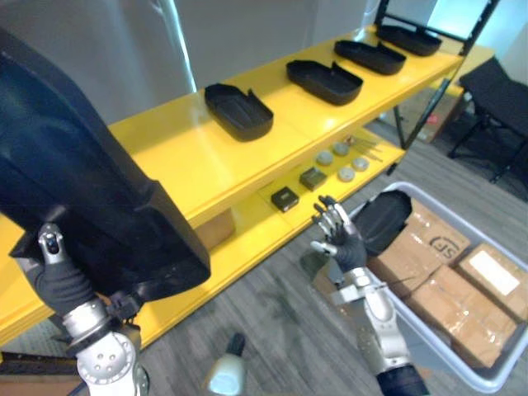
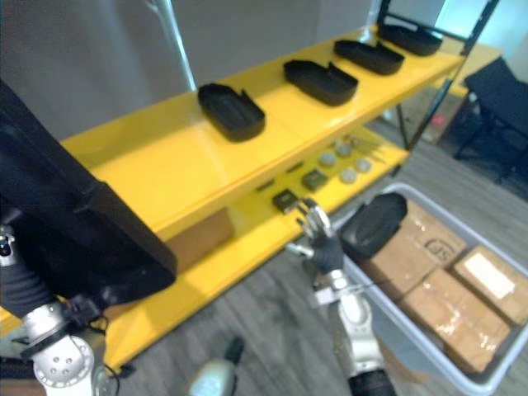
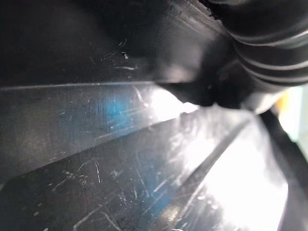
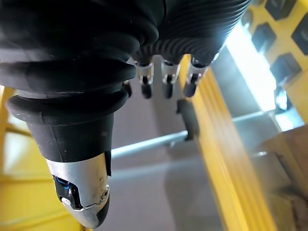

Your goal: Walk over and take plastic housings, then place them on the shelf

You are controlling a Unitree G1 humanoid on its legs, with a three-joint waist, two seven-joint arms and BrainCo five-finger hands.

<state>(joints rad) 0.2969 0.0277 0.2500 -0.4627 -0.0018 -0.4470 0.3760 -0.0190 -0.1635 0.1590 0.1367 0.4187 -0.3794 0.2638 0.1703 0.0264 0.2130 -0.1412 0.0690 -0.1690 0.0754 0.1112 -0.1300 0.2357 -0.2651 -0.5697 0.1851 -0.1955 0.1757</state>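
A large black plastic housing (image 1: 82,190) is held up at the left, above the near end of the yellow shelf (image 1: 181,148). My left hand (image 1: 56,276) grips its lower edge from below, thumb against its outer face; the left wrist view shows its scratched black surface (image 3: 120,159) from very close. Several more black housings (image 1: 238,110) lie in a row along the top shelf. Another black housing (image 1: 384,221) rests in the grey bin (image 1: 462,375). My right hand (image 1: 340,239) hangs open between the shelf and the bin, its fingers (image 4: 166,79) straight and holding nothing.
Cardboard boxes (image 1: 445,289) fill the bin at the lower right. On the lower shelf lie small dark square parts (image 1: 285,198) and grey discs (image 1: 345,162). A black stool (image 1: 495,91) stands past the shelf's far end. Grey plank floor (image 1: 280,330) lies in front.
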